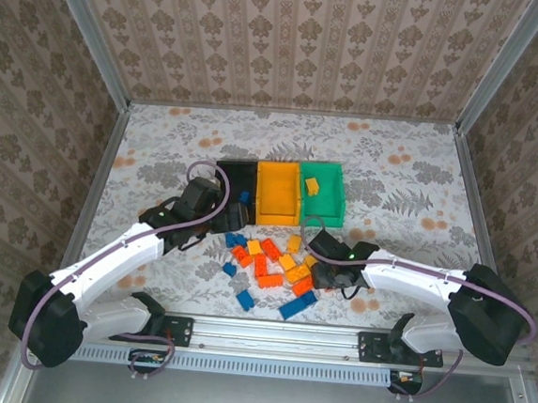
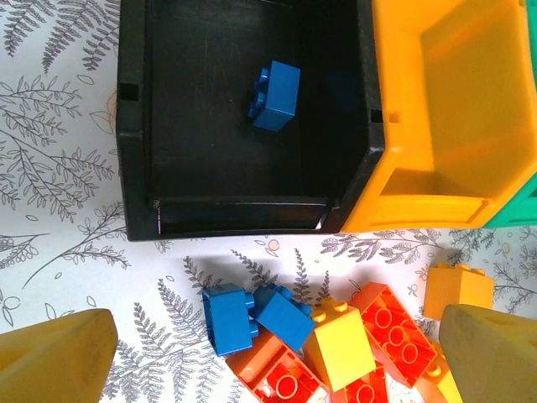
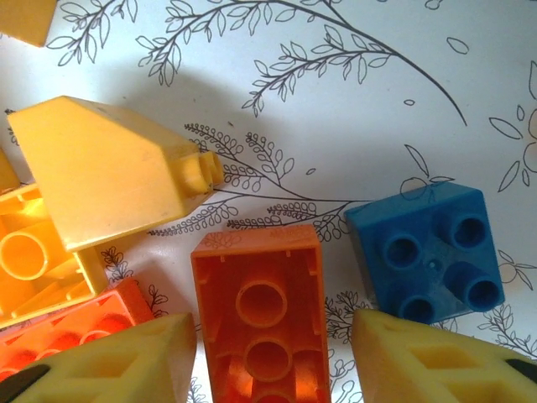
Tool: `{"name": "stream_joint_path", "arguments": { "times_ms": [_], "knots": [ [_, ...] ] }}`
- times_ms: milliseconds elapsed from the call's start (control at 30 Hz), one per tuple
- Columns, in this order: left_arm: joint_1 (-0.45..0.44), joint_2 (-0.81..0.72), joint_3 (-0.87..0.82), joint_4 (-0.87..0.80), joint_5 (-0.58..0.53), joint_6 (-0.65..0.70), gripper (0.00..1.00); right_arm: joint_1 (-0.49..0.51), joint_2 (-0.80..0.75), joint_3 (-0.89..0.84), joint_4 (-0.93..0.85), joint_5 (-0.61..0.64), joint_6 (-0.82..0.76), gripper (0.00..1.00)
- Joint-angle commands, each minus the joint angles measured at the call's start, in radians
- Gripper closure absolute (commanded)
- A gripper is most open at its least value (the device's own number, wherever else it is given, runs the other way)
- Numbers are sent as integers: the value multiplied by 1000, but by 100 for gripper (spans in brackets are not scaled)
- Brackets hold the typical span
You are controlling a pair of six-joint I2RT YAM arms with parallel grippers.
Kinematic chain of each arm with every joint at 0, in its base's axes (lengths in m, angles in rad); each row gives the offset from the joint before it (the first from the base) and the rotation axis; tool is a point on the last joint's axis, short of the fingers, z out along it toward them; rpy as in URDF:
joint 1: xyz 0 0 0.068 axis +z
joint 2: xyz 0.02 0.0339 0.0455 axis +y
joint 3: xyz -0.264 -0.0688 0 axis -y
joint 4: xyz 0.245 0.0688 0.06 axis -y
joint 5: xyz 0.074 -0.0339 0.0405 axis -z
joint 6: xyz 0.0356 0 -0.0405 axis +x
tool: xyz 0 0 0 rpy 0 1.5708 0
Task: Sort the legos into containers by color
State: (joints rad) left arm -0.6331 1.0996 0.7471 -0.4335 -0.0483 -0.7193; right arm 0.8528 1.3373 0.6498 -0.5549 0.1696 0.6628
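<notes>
Robot lab test cell, not a home: aluminium extrusion frame (image 1: 91,30) boxes in the table, patterned wallpaper (image 1: 292,43) covers the panels, printed floral sheet (image 1: 413,167) covers the tabletop, left arm (image 1: 113,263) and right arm (image 1: 413,275) bolted to a slotted rail (image 1: 276,332).

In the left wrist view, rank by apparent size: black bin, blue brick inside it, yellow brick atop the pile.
1. black bin
2. yellow brick
3. blue brick; it lies farther from the camera, so the bricks' order is unsure.
</notes>
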Motion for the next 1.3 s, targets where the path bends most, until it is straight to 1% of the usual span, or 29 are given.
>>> {"name": "stream_joint_path", "arguments": {
  "times_ms": [0,133,267,367,533,633,733,800,867,1000,1133,1267],
  "knots": [
    [9,-12,-14,2,15,-20,0,-8,48,-26,-60,-15,26,44],
    [10,-19,-12,0,14,-16,0,-7,99,-21,-57,-15,26,50],
    [12,-24,-14,6,17,-10,0,-7,95,-23,-62,4,34,59],
    [12,-26,-15,17,24,-5,0,-7,46,-24,-65,18,35,64],
    [12,-48,-18,25,25,2,0,-8,-111,-1,-93,37,12,68],
    [15,-64,-20,16,21,14,0,-8,-199,53,-116,30,-26,68],
    [15,-72,-19,-4,15,28,0,-11,-210,148,-101,26,-80,68],
    [15,-75,-27,-12,11,24,0,-14,-162,222,-60,18,-112,68],
    [15,-83,-46,-9,12,14,0,-22,-78,309,-6,-2,-135,67],
    [14,-126,-92,-2,15,-22,0,-51,142,488,104,-33,-159,67],
    [11,-188,-132,-21,-7,-43,0,-91,366,681,110,-47,-168,67],
    [6,-248,-176,-31,-27,-56,0,-108,521,813,85,-33,-166,66]
  ]
}}
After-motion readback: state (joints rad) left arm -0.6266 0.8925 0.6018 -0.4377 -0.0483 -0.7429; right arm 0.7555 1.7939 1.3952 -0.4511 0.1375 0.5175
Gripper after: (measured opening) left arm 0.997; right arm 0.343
